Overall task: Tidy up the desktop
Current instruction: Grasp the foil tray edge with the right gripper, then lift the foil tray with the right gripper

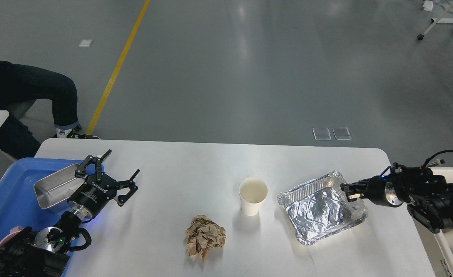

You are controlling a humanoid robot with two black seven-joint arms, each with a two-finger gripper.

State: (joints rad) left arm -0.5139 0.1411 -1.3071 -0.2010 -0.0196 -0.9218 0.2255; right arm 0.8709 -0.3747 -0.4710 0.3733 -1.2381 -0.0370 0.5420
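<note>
The white desktop (195, 161) carries a white paper cup (253, 196) standing upright near the middle. A crumpled ball of brown paper (205, 237) lies in front of the cup. To the cup's right sits a silver foil tray (318, 209). My right gripper (347, 191) comes in from the right and is shut on the tray's right rim. My left gripper (120, 163) stands open at the desktop's left side with nothing between its fingers, beside the blue bin.
A blue plastic bin (7, 192) at the left edge holds a shiny metal tin (53, 186). A cream-white bin (451, 238) stands off the desktop's right edge under my right arm. A seated person's leg (37, 88) is at the far left.
</note>
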